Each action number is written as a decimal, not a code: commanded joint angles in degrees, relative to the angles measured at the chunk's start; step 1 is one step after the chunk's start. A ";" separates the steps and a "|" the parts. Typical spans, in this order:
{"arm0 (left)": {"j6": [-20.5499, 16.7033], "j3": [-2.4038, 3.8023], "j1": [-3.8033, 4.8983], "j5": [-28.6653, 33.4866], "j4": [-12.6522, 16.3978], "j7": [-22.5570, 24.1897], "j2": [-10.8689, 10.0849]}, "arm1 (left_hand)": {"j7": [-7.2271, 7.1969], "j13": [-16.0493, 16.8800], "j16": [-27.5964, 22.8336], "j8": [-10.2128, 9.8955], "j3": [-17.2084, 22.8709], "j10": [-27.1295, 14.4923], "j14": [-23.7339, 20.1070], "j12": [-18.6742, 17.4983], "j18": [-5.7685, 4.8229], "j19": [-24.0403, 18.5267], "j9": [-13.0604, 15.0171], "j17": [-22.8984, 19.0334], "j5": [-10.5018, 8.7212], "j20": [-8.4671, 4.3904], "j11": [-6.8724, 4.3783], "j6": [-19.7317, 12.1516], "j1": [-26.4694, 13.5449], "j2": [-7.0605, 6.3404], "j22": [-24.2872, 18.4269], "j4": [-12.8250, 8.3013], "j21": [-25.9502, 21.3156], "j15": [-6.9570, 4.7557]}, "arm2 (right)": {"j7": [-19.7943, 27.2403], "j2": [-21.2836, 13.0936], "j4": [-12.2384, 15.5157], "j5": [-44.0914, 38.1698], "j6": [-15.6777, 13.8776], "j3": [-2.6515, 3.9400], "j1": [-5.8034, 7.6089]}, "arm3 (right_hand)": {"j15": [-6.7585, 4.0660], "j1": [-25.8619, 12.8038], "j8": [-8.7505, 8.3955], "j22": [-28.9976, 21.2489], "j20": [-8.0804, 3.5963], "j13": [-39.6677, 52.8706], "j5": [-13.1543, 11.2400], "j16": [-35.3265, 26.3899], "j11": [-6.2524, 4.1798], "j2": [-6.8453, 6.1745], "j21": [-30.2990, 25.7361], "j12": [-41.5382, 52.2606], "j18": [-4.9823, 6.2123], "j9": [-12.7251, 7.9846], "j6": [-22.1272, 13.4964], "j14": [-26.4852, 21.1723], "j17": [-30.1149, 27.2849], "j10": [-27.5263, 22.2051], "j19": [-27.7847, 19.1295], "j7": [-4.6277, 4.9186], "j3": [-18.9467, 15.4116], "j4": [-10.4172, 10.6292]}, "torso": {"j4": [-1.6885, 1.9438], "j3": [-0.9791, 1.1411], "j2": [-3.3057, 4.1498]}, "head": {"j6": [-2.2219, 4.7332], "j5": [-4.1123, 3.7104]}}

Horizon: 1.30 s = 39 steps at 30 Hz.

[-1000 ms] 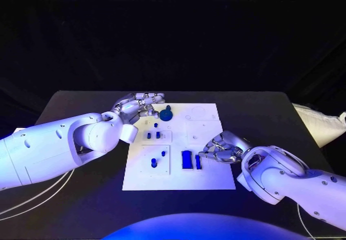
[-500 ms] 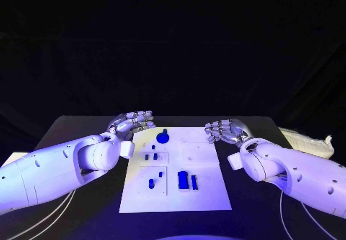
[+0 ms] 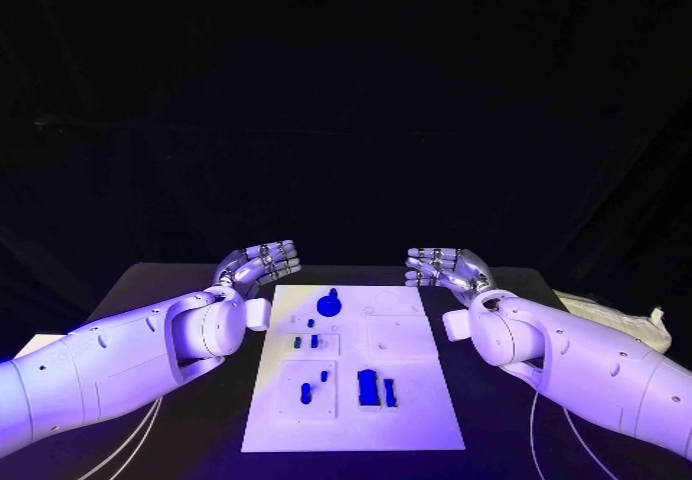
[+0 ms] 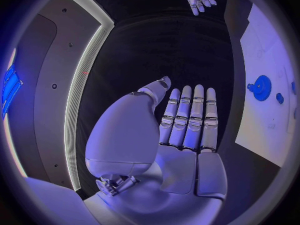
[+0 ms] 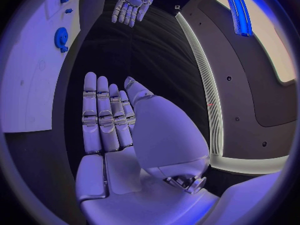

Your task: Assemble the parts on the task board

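The white task board (image 3: 404, 345) lies in the middle of the black table. On it are a round blue gear (image 3: 329, 305) at the far end, two small blue pegs (image 3: 306, 342) mid-board, small blue pieces (image 3: 312, 386) at the near left and two upright blue blocks (image 3: 375, 388) at the near middle. My left hand (image 3: 257, 265) is raised off the far left corner of the board, flat and empty, fingers straight (image 4: 187, 117). My right hand (image 3: 440, 268) is raised off the far right corner, likewise flat and empty (image 5: 106, 112). The gear (image 4: 260, 88) and board (image 5: 34, 80) also show in the wrist views.
A white object (image 3: 620, 318) lies at the table's right edge. Both forearms flank the board along its sides. Bare black table (image 3: 498, 440) surrounds the board at the near end.
The right hand has moved across from above the board's right side to the far right corner, opening flat. The left hand has also straightened. The camera has tilted up.
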 commanded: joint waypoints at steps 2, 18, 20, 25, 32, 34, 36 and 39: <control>-3.32 0.07 -0.07 -0.51 -0.11 2.75 0.28 | 0.07 -0.07 -0.66 -0.14 -0.26 -0.34 -0.31 -0.34 0.75 -0.54 -0.07 -0.35 0.14 -0.06 -0.02 -0.40 0.29 -0.05 -0.66 -0.07 -0.10 -0.01 | 4.00 0.96 -1.49 1.93 3.26 -0.01 -0.08 | 0.81 -1.26 -0.03 -1.44 0.45 -0.85 0.01 -0.77 0.36 -0.13 -1.68 -0.23 0.06 -0.84 -0.16 -0.91 -1.62 -0.42 -0.11 0.31 0.58 -1.10 | 0.12 0.68 -0.36 | 0.49 0.59; -14.67 1.54 -0.63 -8.28 8.87 2.23 -0.96 | -9.98 -3.62 -9.23 -3.94 -13.17 -36.44 -33.77 -4.92 -4.84 -27.23 -3.79 -7.43 -7.26 -9.29 -9.81 -34.61 -47.02 7.47 -15.84 -1.94 -3.65 -8.62 | 5.74 -3.08 10.36 8.73 -13.32 -7.04 5.88 | -4.48 -51.75 -3.52 -12.60 -5.73 -4.32 -9.43 -4.21 -7.73 2.11 -9.40 -3.86 -5.27 -7.74 -34.52 -42.34 -8.34 -38.90 -37.26 -6.37 -5.89 -3.94 | 0.82 2.49 2.97 | 4.69 -0.39; -17.80 1.89 -0.76 -10.16 10.91 2.63 -1.21 | -9.98 -3.62 -9.23 -3.94 -13.93 -38.65 -35.82 -4.92 -5.24 -28.86 -3.79 -7.43 -7.26 -9.87 -9.81 -36.70 -49.92 7.47 -16.77 -1.94 -3.65 -8.62 | 6.98 -4.00 13.23 10.80 -16.84 -8.82 7.37 | -4.48 -54.73 -3.52 -13.26 -9.85 -4.32 -9.43 -4.21 -7.73 2.11 -9.85 -3.86 -5.66 -7.74 -36.55 -44.78 -8.34 -41.15 -39.43 -6.76 -6.26 -3.94 | 0.84 2.55 3.06 | 4.82 -0.41; -22.22 2.39 -0.96 -12.82 13.79 3.19 -1.57 | -9.98 -3.62 -9.23 -3.94 -15.43 -42.86 -39.71 -4.92 -5.78 -31.96 -3.79 -7.43 -7.26 -10.95 -9.81 -40.70 -55.41 7.47 -18.53 -1.94 -3.65 -8.62 | 8.84 -5.39 17.55 13.91 -22.14 -11.48 9.60 | -4.48 -60.58 -3.52 -14.52 -9.85 -4.32 -9.43 -4.21 -7.73 2.11 -14.36 -3.86 -5.98 -7.74 -40.48 -49.57 -8.34 -45.63 -43.75 -10.79 -10.42 -3.94 | 0.84 2.55 3.06 | 4.82 -0.41; -23.31 2.51 -1.01 -13.48 14.50 3.33 -1.66 | -9.98 -3.62 -9.23 -3.94 -17.05 -47.37 -43.88 -4.92 -9.83 -35.29 -3.79 -7.43 -7.26 -15.43 -9.81 -44.95 -61.30 7.47 -20.41 -1.94 -3.65 -8.62 | 9.50 -5.89 19.10 15.03 -24.04 -12.44 10.40 | -4.48 -66.84 -3.52 -19.87 -9.85 -4.32 -9.43 -4.21 -7.73 2.11 -14.36 -3.86 -10.19 -7.74 -44.76 -54.69 -8.34 -50.34 -48.34 -10.79 -10.42 -3.94 | 0.84 2.55 3.06 | 4.82 -0.41; -23.31 2.51 -1.01 -13.48 14.50 3.33 -1.66 | -9.98 -3.62 -9.23 -3.94 -17.23 -48.23 -44.65 -4.92 -9.83 -35.88 -3.79 -7.43 -7.26 -15.43 -9.81 -45.76 -62.41 7.47 -20.78 -1.94 -3.65 -8.62 | 9.50 -5.89 19.10 15.03 -24.04 -12.44 10.40 | -4.48 -68.03 -3.52 -19.87 -9.85 -4.32 -9.43 -4.21 -7.73 2.11 -14.36 -3.86 -10.19 -7.74 -45.56 -55.63 -8.34 -51.25 -49.20 -10.79 -10.42 -3.94 | 0.84 2.55 3.06 | 4.82 -0.41; -23.31 2.51 -1.01 -13.48 14.50 3.33 -1.66 | -9.98 -3.62 -9.23 -3.94 -17.66 -49.19 -45.59 -4.92 -9.83 -36.50 -3.79 -7.43 -7.26 -15.43 -9.81 -46.69 -63.71 7.47 -21.19 -1.94 -3.65 -8.62 | 9.50 -5.89 19.10 15.03 -24.04 -12.44 10.40 | -4.48 -69.39 -3.52 -19.87 -9.85 -4.32 -9.43 -4.21 -7.73 2.11 -14.36 -3.86 -10.19 -7.74 -46.49 -56.75 -8.34 -52.29 -50.23 -10.79 -10.42 -3.94 | 0.84 2.55 3.06 | 4.82 -0.41; -23.31 2.51 -1.01 -13.48 14.50 3.33 -1.66 | -9.98 -3.62 -9.23 -3.94 -21.74 -50.50 -46.77 -4.92 -9.83 -37.45 -3.79 -7.43 -7.26 -15.43 -9.81 -47.90 -65.39 7.47 -21.73 -1.94 -3.65 -8.62 | 9.50 -5.89 19.10 15.03 -24.04 -12.44 10.40 | -4.48 -71.16 -3.52 -19.87 -9.85 -4.32 -9.43 -4.21 -7.73 2.11 -14.36 -3.86 -10.19 -7.74 -47.70 -58.21 -8.34 -53.66 -51.53 -10.79 -10.42 -3.94 | 0.84 2.55 3.06 | 4.82 -0.41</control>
